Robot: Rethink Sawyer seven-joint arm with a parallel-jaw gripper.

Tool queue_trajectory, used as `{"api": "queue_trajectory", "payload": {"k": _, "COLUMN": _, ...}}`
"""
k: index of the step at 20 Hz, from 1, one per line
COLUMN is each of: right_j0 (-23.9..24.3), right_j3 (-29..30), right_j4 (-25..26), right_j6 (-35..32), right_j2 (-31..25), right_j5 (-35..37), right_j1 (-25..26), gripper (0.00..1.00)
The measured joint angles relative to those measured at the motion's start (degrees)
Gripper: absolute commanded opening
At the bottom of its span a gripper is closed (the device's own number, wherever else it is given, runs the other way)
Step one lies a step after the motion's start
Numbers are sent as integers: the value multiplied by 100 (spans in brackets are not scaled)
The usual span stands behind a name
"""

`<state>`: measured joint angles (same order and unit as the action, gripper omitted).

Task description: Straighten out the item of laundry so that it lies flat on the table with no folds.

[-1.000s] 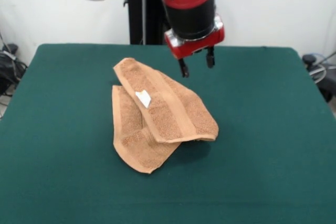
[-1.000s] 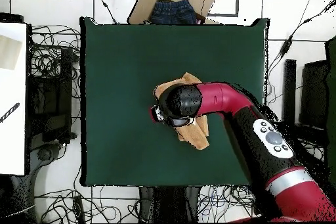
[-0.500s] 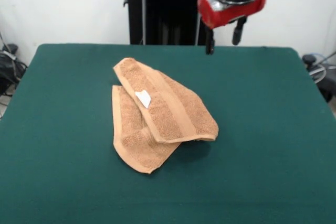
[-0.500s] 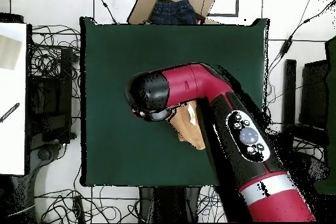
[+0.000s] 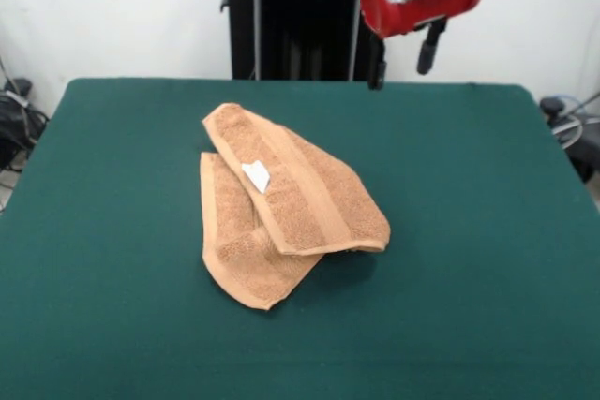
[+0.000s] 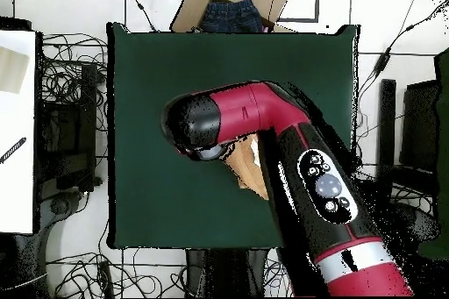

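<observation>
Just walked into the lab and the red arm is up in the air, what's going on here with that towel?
Nothing is being held right now. The end effector hangs open and empty, high above the middle of the table, clear of the towel. The towel lies near the middle of the green cloth, not flat: one part is folded over another, with a small white tag showing on top. So the straightening isn't done; the fold has yet to be opened out.

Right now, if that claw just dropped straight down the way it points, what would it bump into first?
Probably the bare green table, beside the towel rather than on it. The gripper hangs high with open jaws; depth is hard to judge.
</observation>
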<state>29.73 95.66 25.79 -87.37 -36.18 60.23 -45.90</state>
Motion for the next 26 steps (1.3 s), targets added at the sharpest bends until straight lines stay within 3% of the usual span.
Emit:
{"api": "queue_trajectory", "payload": {"k": 14, "right_j0": 57, "right_j3": 263, "right_j4": -1, "right_j6": 0, "right_j2": 376, "right_j5": -163, "right_j1": -205, "gripper": 100}}
{"api": "queue_trajectory", "payload": {"k": 26, "right_j0": 307, "right_j3": 944, "right_j4": -13, "right_j6": 0, "right_j2": 587, "right_j5": -997, "right_j1": -552, "gripper": 100}}
